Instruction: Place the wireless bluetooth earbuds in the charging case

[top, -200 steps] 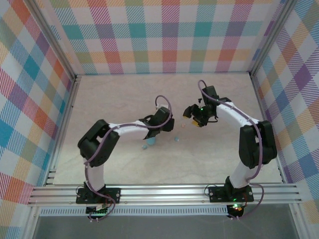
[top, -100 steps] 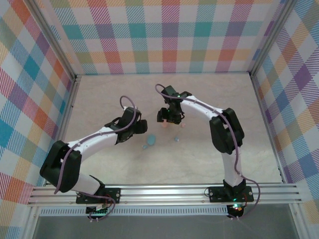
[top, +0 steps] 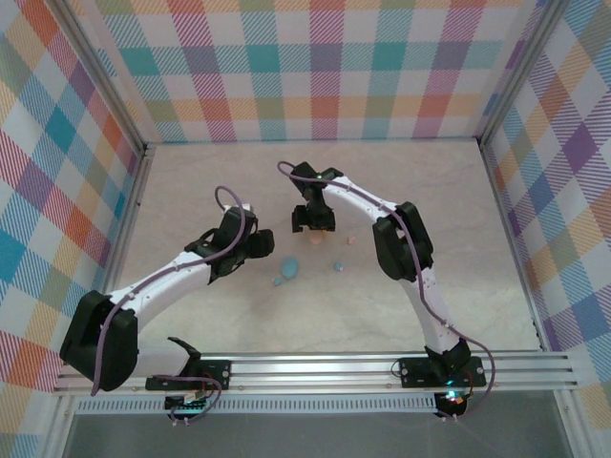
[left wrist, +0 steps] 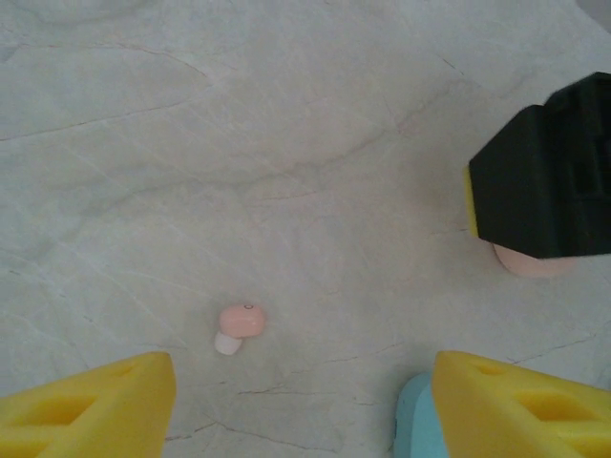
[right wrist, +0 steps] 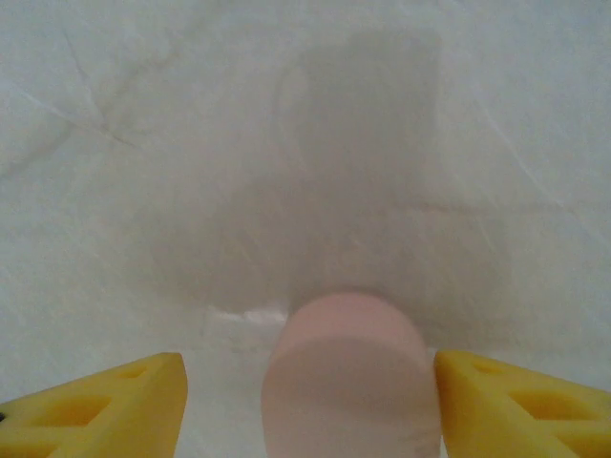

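Note:
A pink oval charging case (right wrist: 348, 382) stands on the table between the yellow fingers of my right gripper (right wrist: 310, 367). Its jaws are open, with a clear gap on the left side. From above, the right gripper (top: 314, 227) hangs over the pink case (top: 316, 239). My left gripper (left wrist: 304, 374) is open and holds nothing. A pink earbud (left wrist: 239, 322) lies just ahead of its left finger, and a blue case (left wrist: 412, 429) sits by its right finger. The top view shows the left gripper (top: 266, 244), the blue case (top: 287, 271), a blue earbud (top: 336, 266) and a pink earbud (top: 349, 240).
A second small blue piece (top: 278, 281) lies against the blue case. Checked walls close off the left, back and right of the table (top: 191, 181). An aluminium rail (top: 315, 367) runs along the near edge. The right gripper's black body (left wrist: 544, 181) is at the upper right of the left wrist view.
Both arms swung to the left. The right gripper came over the pink case and its jaws widened. The left gripper drew back to the left of the blue case.

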